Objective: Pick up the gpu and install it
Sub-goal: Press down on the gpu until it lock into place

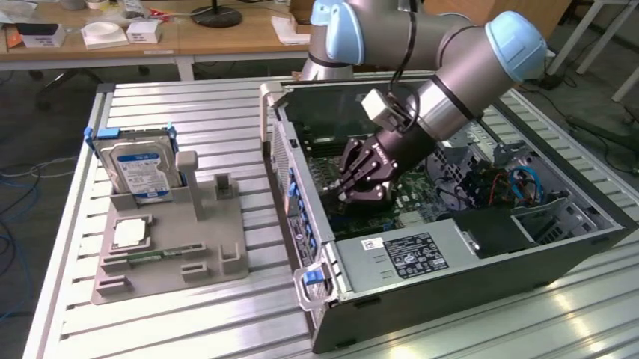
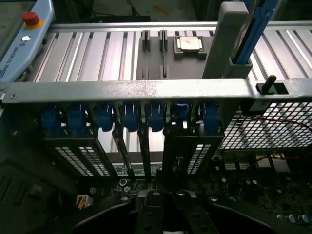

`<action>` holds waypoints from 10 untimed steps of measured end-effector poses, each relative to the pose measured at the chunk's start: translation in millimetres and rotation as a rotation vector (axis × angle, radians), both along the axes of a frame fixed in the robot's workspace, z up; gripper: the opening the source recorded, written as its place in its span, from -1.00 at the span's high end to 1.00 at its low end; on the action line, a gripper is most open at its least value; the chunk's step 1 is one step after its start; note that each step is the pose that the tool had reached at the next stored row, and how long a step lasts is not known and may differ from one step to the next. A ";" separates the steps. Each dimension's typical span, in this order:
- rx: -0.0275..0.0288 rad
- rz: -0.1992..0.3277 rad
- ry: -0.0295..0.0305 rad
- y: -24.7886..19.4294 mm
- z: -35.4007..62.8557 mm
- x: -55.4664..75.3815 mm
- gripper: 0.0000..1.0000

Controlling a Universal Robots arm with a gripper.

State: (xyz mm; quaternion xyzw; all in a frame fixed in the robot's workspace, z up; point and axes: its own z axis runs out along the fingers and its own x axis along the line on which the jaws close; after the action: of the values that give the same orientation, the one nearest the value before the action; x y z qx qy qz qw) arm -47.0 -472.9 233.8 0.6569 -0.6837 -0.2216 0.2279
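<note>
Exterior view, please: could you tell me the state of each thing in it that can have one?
Computer case: open, side panel off, inside exposed.
Gripper: lowered inside the case.
Hard drive: standing upright in its holder on the grey fixture.
Processor chip: lying flat on the fixture.
Memory stick: standing on its long edge in its fixture slot.

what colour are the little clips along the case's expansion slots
Blue plastic clips along the grey metal rail; clearest in the wrist view.
</note>
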 end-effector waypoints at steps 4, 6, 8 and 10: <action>0.0004 0.001 -0.0449 1.0 -1.8 -2.9 0.80; 0.0003 0.001 -0.0503 1.0 -2.2 -3.8 0.80; 0.0002 0.001 -0.0503 1.0 -2.1 -3.8 0.80; 0.0003 0.002 -0.0503 1.0 -2.2 -3.9 0.80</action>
State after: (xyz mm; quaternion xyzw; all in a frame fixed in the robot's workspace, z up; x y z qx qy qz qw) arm -50.9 -471.9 231.7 0.6628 -0.6886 -0.2050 0.2107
